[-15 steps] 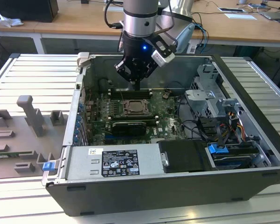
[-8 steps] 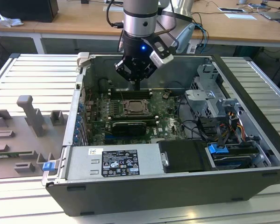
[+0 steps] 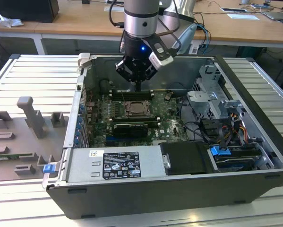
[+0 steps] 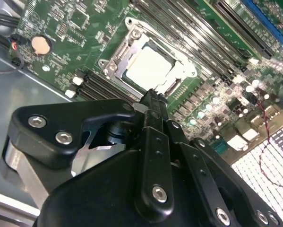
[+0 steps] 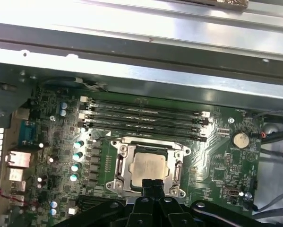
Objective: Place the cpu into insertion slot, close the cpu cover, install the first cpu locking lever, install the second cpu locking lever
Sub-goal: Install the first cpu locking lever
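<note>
although i cannot make out the locking levers against the shiny frame, and so cannot say whether either is hooked down, the first two steps look done. the cpu [image 5: 148, 166] lies flat in the insertion slot [image 5: 116, 183], its pale metal face showing through the cut-out of the cpu cover [image 5: 153, 144]. the cover lies down over the chip rather than standing up on its hinge. by that reading, what is left is the levers, or checking them.

the gripper [image 5: 152, 182] hangs over the open computer case [image 3: 254, 94], nose down toward the green circuit board [image 5: 51, 118]. its fingers [image 4: 155, 118] are pressed together into one narrow dark tip, with no gap between them and nothing held. in both wrist views that tip sits over the socket's edge, with the cpu just beyond it and the long black memory slots [image 5: 141, 116] farther out past the chip. in the exterior view the tip is poised just above the board, close beside the socket. whether it touches the cover's rim or hovers a little off it, i cannot tell.
</note>
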Controlling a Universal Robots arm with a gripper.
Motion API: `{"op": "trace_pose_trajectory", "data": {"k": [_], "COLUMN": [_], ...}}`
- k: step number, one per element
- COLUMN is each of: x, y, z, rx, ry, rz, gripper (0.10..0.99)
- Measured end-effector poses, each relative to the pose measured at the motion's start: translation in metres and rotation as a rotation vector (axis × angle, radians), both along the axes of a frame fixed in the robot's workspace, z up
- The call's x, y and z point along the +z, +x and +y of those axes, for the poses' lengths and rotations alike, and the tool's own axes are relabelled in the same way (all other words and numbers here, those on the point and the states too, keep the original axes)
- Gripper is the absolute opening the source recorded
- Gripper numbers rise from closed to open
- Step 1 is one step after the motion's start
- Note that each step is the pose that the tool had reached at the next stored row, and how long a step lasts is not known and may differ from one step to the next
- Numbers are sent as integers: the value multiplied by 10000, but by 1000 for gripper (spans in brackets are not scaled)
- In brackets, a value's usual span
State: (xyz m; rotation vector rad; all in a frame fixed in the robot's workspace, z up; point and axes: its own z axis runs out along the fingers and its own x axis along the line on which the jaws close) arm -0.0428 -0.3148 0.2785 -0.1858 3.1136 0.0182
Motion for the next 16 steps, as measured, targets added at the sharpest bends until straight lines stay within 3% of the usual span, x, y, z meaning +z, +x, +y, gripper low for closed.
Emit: {"op": "trace_pose_trajectory", "data": {"k": [7, 12, 16], "x": [-9, -66, -85], "y": [-86, -383, -491], "z": [-1, 0, 12], "rx": [-514, -516, -515], "ry": [0, 10, 10], "rz": [-5, -9, -9], "gripper": [106, 106, 106]}}
